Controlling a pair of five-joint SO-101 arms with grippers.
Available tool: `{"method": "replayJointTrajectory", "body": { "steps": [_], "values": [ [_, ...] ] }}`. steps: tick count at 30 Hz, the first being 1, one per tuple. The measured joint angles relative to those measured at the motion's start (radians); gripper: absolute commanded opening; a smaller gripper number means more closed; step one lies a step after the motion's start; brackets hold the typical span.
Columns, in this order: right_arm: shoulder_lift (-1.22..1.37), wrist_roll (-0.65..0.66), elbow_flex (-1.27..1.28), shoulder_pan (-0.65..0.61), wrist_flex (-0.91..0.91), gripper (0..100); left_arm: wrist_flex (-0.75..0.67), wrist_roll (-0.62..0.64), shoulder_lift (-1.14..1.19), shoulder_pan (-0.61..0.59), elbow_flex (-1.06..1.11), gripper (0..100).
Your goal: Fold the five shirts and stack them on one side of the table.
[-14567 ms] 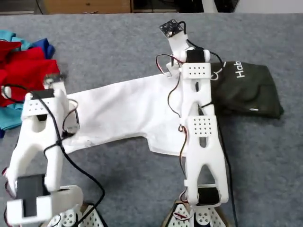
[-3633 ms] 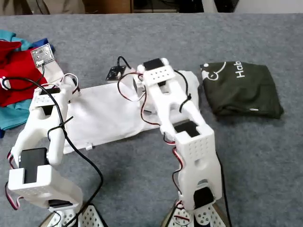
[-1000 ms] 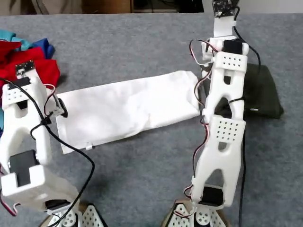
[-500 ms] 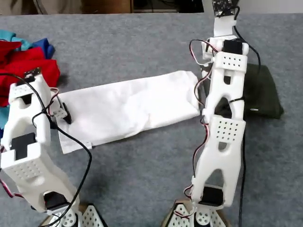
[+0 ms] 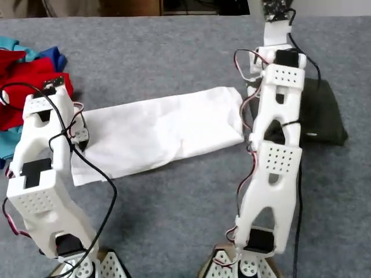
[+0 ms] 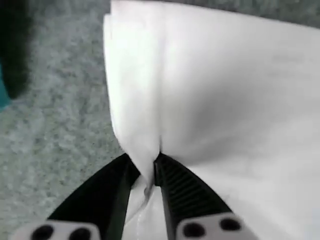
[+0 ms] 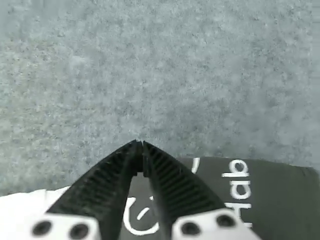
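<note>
**White shirt nipped at its left end**

Desk: grey, felt-like nap. White shirt lies across the middle as a long folded strip, soft and lightly creased. Its left end is pinched betw. the left jaws, w/ a ridge of cloth rising between the ribbed black tips. Heap of red, teal & blue shirts, loose and rumpled, sits at far left. Dark folded shirt w/ white print is a neat rectangle at right, just beside the strip's right end. Right jaws are pressed together w/ nothing between, tips by that shirt's far edge.
</note>
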Motion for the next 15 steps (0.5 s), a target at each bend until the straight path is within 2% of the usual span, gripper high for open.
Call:
{"method": "replayJointTrajectory", "body": {
  "steps": [7,10,15],
  "values": [
    [0.000,0.000,-0.295,0.114,0.181,0.2,0.124,0.000,-0.018,0.055,-0.166,2],
    [-0.021,0.000,-0.413,0.146,0.267,0.2,0.176,0.000,-0.040,0.124,-0.245,2],
    [-0.112,0.000,-0.442,0.189,0.321,0.2,0.273,0.000,-0.041,0.273,-0.364,2]
  ]
}}
